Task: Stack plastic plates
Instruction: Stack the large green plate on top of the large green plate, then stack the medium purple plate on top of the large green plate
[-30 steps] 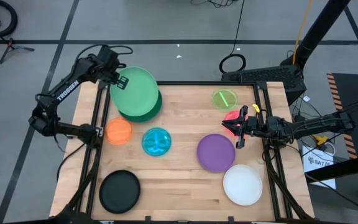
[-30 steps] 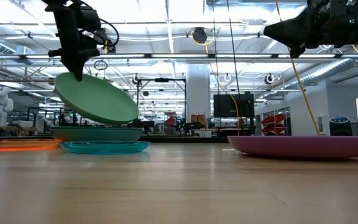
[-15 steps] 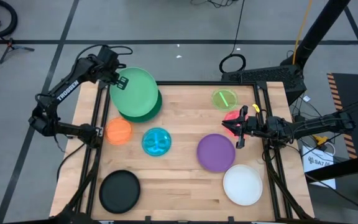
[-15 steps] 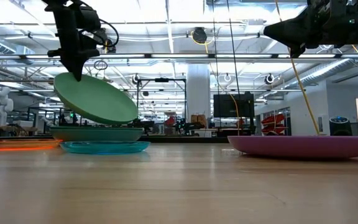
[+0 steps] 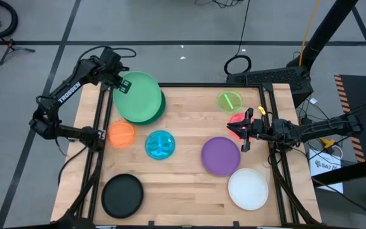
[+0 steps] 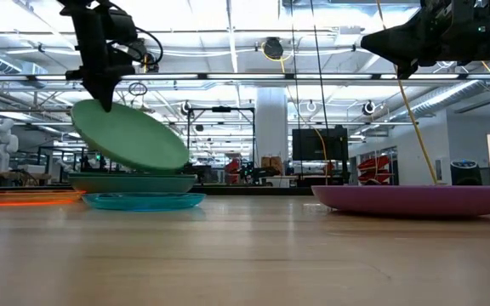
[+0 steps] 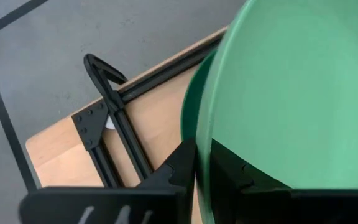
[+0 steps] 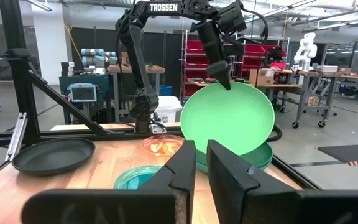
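The wooden table (image 5: 189, 197) carried the plates spread across its top. At its far left corner the mint green plate (image 5: 137, 96) hung tilted, its raised edge pinched between the fingers of the left gripper (image 5: 121, 83) and its lower edge down on the dark green plate (image 5: 158, 112), which lay flat beneath it; in the low view the mint plate (image 6: 128, 137) slanted down onto the dark one (image 6: 132, 182). The left wrist view showed the fingers (image 7: 182, 163) closed on the mint plate's rim (image 7: 291, 93).

On the right half lay the purple plate (image 5: 220, 155), and just nearer the front edge the white plate (image 5: 248, 189), the two almost touching. The black plate (image 5: 122, 194) sat at the front left corner, well apart from the others. The teal plate (image 5: 160, 144) rested near the table's middle-left, with the smaller orange plate (image 5: 121, 134) just beside it toward the left edge. The lime plate (image 5: 230, 101) lay near the far right edge, and a pink plate (image 5: 236, 121) showed only partly under the right arm.

The right gripper (image 5: 244, 130) hovered above the table between the lime and purple plates, holding nothing, its fingers (image 8: 180, 165) a narrow gap apart.
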